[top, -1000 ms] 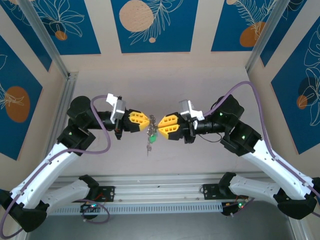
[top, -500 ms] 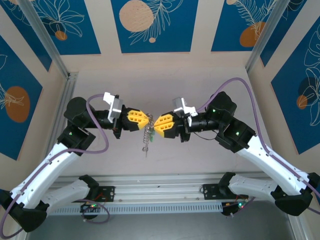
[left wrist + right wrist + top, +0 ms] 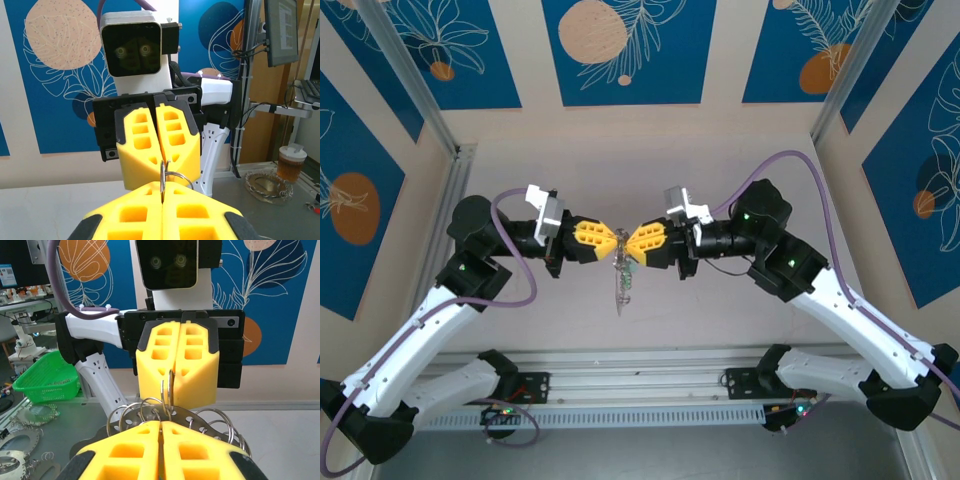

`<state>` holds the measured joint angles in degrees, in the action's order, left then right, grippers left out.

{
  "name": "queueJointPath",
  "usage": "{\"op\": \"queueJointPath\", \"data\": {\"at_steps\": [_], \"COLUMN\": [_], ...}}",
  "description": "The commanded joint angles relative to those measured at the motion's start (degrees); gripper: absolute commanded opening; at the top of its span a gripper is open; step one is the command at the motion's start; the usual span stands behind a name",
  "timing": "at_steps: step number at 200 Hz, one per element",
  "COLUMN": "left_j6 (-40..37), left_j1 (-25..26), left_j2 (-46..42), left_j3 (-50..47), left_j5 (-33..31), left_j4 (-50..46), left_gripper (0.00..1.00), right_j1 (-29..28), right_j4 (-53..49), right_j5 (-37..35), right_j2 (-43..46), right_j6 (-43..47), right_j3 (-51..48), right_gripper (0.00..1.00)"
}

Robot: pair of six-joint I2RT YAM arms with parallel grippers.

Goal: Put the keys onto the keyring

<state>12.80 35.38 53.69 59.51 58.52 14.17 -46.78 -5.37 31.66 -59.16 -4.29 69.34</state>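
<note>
My left gripper [image 3: 616, 240] and right gripper [image 3: 633, 243] meet tip to tip above the table. The keyring [image 3: 623, 282], with its small green tag [image 3: 631, 268], hangs below them. In the left wrist view my left gripper [image 3: 163, 186] is shut on an edge-on silver split ring [image 3: 163, 175], facing the right gripper [image 3: 162, 159]. Seen from the right wrist, my right gripper [image 3: 161, 425] is shut at the keyring's dark perforated band [image 3: 202, 416] with several silver rings. One ring [image 3: 166, 387] reaches into the left gripper [image 3: 173, 390]. The keys are hidden.
An aluminium rail [image 3: 640, 385] runs along the near edge by the arm bases. Off the table stand a green basket [image 3: 45, 382], spare ring plates [image 3: 20, 440], a plastic cup [image 3: 291, 162] and another ring plate [image 3: 267, 182].
My right gripper has moved left and slightly up to the left gripper's tips and closed further. The keyring now hangs straighter between them. The left gripper barely moved.
</note>
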Motion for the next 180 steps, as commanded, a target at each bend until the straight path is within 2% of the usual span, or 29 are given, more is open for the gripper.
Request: {"op": "queueJointPath", "data": {"at_steps": [1, 84, 115, 153, 180], "left_j6": [0.4, -2.1, -2.1, -1.6, 0.2], "left_j1": [0.2, 0.2, 0.2, 0.2, 0.2], "left_j2": [-1.1, -0.8, -0.8, -0.8, -0.5], "left_j3": [-0.1, 0.4, 0.4, 0.1, -0.1], "left_j5": [1.6, 1.1, 0.9, 1.3, 2.1], "left_j4": [2.5, -0.7, -1.1, -0.2, 2.4], "left_gripper": [0.0, 0.0, 0.0, 0.0, 0.0], "right_j1": [0.2, 0.1, 0.2, 0.5, 1.0], "right_j4": [0.6, 0.4, 0.7, -1.3, -1.1], "right_j5": [0.9, 5.7, 6.8, 4.6, 4.5], "right_j2": [-1.0, -0.1, -1.3, -2.2, -3.2], "right_j6": [-0.7, 0.8, 0.6, 1.1, 0.5], "right_j3": [2.7, 2.0, 2.3, 3.1, 3.2], "right_gripper": [0.12, 0.15, 0.09, 0.01, 0.0]}}
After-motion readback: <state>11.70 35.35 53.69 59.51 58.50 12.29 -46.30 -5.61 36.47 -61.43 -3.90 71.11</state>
